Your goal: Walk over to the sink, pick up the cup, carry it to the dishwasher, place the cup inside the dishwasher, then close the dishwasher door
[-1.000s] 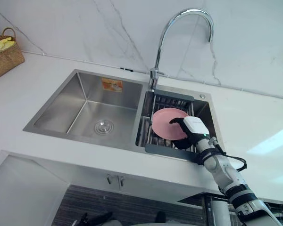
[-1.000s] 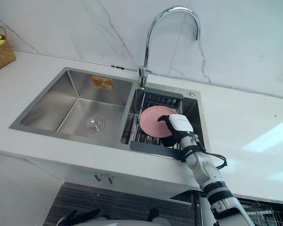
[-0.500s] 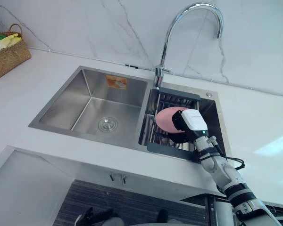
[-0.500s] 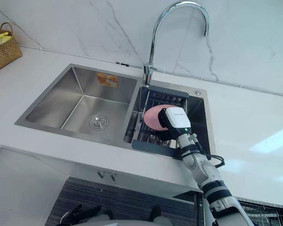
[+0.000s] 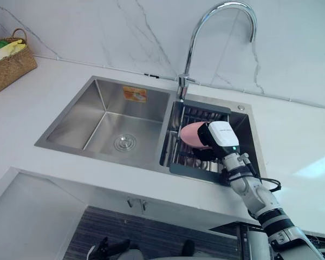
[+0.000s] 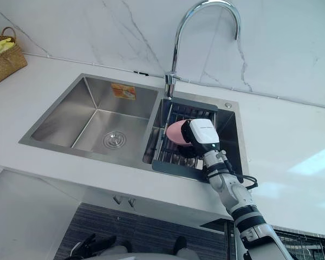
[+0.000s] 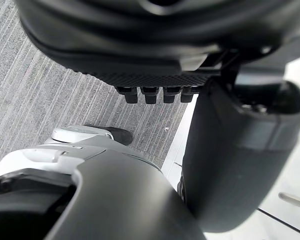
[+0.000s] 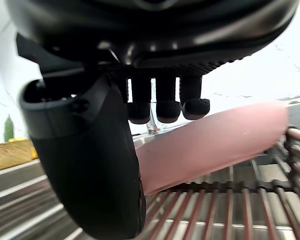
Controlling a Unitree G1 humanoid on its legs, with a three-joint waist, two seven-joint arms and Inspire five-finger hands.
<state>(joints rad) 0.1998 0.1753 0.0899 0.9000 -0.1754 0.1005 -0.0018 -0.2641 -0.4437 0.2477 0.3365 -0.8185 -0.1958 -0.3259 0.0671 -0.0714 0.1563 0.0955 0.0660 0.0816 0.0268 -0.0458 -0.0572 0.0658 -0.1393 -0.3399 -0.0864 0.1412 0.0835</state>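
So here's where we're at: the robot is at the stainless steel double-basin sink (image 5: pixel 76 116), which is set into a white countertop (image 5: pixel 298 146) below a white marble-look wall (image 5: pixel 97 32). A tall chrome gooseneck faucet (image 5: pixel 182 86) rises at the sink's back edge, right between the 2 basins.

A smooth pink plate is in the right basin. It lies tipped on its side over a dark drain rack with metal bars (image 5: pixel 192 169) that sits inside that basin. The right hand (image 5: pixel 223 138), with a white cover on its back, is right on the cup. In the right wrist view its fingers (image 8: pixel 166 107) curl down onto the plate's upper side and the thumb sits against the near side, so we'd call that a grip around the plate. We can't tell whether the plate rests on the bars or is just clear of them.

The left basin has a round metal drain (image 5: pixel 124 142) in its floor and an orange sticker (image 5: pixel 134 94) on its back wall.

A brown wicker basket (image 5: pixel 11 67) with yellow and green stuff inside sits well apart from the sink, at the countertop's far left edge.

The left hand (image 7: pixel 155 40) hangs low above a grey striped floor (image 7: pixel 40 100). It's open.
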